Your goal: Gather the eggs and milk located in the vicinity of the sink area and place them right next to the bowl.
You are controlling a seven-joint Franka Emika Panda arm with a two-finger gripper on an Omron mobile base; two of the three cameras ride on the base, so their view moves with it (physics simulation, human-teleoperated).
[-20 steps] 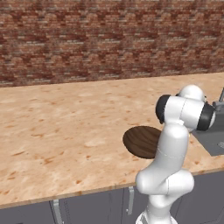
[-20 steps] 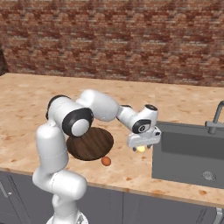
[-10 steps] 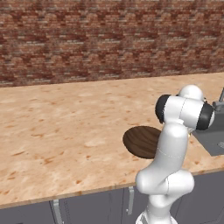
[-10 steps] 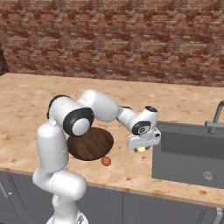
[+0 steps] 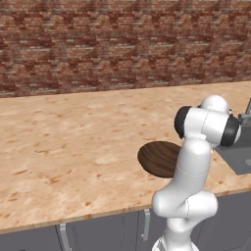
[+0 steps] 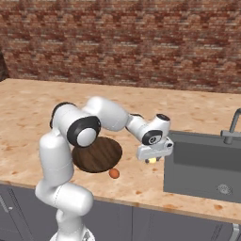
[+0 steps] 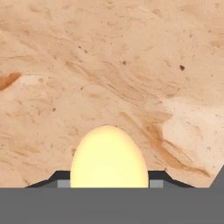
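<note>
My gripper is shut on the pale yellowish egg and holds it where it rests on the counter, between the bowl and the sink's left edge. In the hand view this egg sits between the two dark fingertips, with bare counter beneath. The dark brown wood-grain bowl lies on the counter under my arm. Beside the bowl's front right rim rests the orange-brown egg. The dark grey sink with its tap lies to the right. The milk is out of view.
A brick wall runs behind the counter. The counter's front edge passes close to the orange-brown egg. Grey cabinet fronts stand below. My own arm covers the bowl's right part in the left base view.
The hand has sunk slightly toward the counter and its fingers have closed on the pale egg. The bowl and the orange-brown egg have not moved.
</note>
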